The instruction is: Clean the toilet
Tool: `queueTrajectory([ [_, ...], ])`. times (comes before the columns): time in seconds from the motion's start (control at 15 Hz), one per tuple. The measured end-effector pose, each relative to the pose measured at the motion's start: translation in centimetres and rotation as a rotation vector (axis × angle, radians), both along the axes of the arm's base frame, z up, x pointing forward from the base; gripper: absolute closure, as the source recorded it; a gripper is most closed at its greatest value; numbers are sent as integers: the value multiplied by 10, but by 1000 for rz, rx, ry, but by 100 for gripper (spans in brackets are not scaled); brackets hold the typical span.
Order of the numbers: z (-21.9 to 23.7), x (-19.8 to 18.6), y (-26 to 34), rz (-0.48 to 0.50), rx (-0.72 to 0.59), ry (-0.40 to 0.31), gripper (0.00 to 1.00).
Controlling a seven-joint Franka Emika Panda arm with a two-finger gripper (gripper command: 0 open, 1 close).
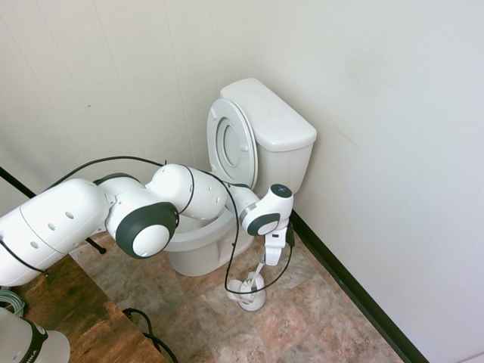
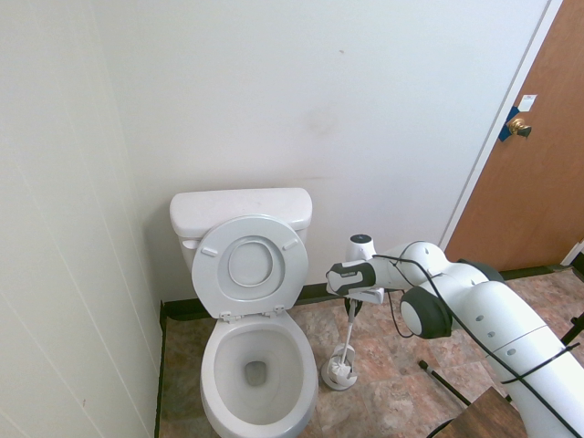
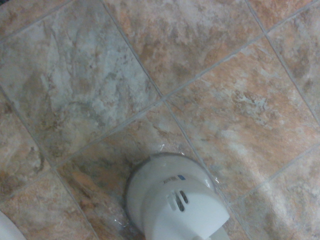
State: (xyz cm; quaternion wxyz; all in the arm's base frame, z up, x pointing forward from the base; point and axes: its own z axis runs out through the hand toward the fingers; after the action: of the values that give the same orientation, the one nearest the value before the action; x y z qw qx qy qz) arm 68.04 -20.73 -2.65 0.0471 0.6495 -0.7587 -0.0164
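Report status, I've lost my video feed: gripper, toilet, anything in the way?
Gripper shut on brush handle, pointing down. Brush sits in holder on floor beside toilet. Toilet seat and lid up, bowl open. Nothing blocking.

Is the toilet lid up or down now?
Up. The toilet has lid and ring seat raised against the tank, leaving the bowl open.

Fingers [image 2: 351,307] shut, pointing straight down

My room is evenly, softly lit; the walls [image 2: 365,82] look bright with only faint shadows. Both wide shots bend straight lines near their edges. My wrist picture is soft, the brush holder [image 3: 175,205] blurred.
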Motion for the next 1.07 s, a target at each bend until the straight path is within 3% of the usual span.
queueTrajectory([
  [0.27, 2, -22, 10, 18, -27, -59, 100],
  [0.73, 11, -80, 20, 27, -24, -103, 100],
  [1.07, 47, -114, 49, 51, -40, -130, 100],
])
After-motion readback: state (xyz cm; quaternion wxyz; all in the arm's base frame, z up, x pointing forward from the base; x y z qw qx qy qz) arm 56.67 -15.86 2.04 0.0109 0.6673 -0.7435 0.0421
